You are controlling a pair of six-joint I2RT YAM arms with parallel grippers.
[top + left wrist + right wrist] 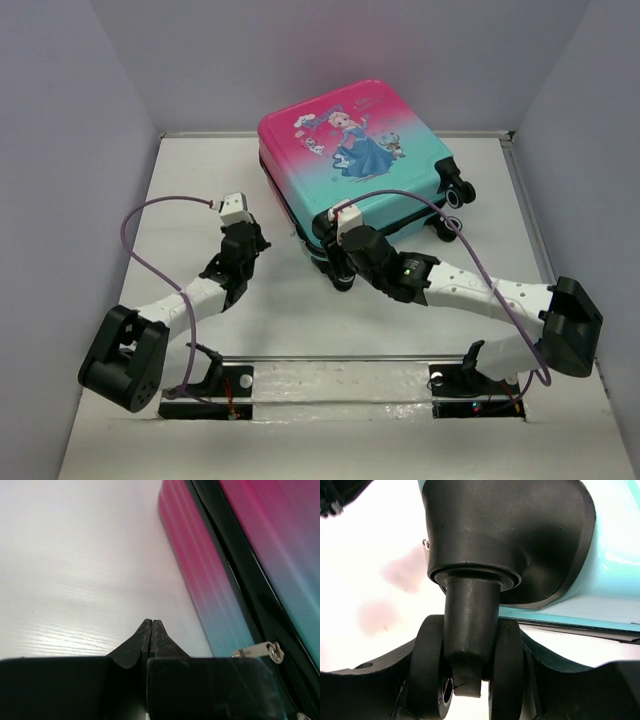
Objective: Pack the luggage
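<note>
One suitcase fills the far middle of the white table. It lies flat and closed with the princess print facing up, so I judge the packing is nearly done, with only the seam or the case's position left to settle. Its shell is hard and glossy, ribbed along the side, and fades from pink to teal. A black zipper band runs round the edge.

My right gripper is at the near corner, jaws half closed and clasping a wheel. The wheel is a twin black disc on a stubby matt stem under a rounded plastic housing. I take this hold as an anchor, so the light case cannot slide on the smooth tabletop.

My left gripper has its jaws pressed together on nothing. The tips are low over the bare table just beside the ribbed side, and a small silver zipper pull hangs near them, untouched. Thin and flat, it will need a fine pinch.
</note>
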